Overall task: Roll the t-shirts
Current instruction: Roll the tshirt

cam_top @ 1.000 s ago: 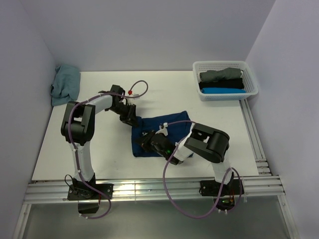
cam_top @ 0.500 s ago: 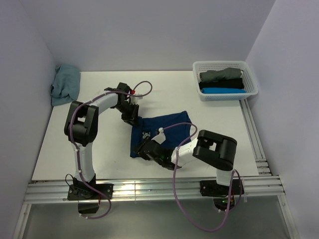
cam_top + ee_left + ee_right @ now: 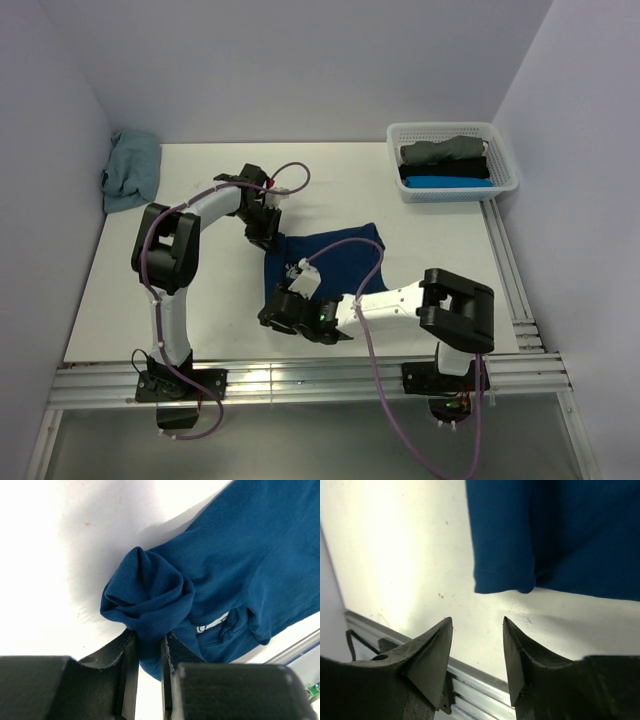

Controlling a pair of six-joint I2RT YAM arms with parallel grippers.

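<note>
The dark navy t-shirt [image 3: 340, 255] lies folded flat in the middle of the table. My left gripper [image 3: 268, 236] is at its far left corner and is shut on a bunched fold of the cloth. In the left wrist view that fold [image 3: 150, 592] rises from between the fingers [image 3: 131, 660], and a pale neck label [image 3: 212, 625] shows beside it. My right gripper [image 3: 272, 314] stands open just off the shirt's near left corner. In the right wrist view the t-shirt [image 3: 555, 530] ends above the spread gripper [image 3: 477, 622], with bare table between the fingertips.
A white basket [image 3: 440, 127] at the back right holds rolled grey [image 3: 445, 150], black [image 3: 445, 170] and bright blue [image 3: 448, 182] t-shirts. A dusty teal t-shirt [image 3: 130, 170] lies heaped at the back left. An aluminium rail [image 3: 300, 378] runs along the near edge, close under the right gripper.
The right gripper has opened, let go of the navy shirt and slid nearer, off the cloth. The left gripper has kept its grip and shifted slightly right.
</note>
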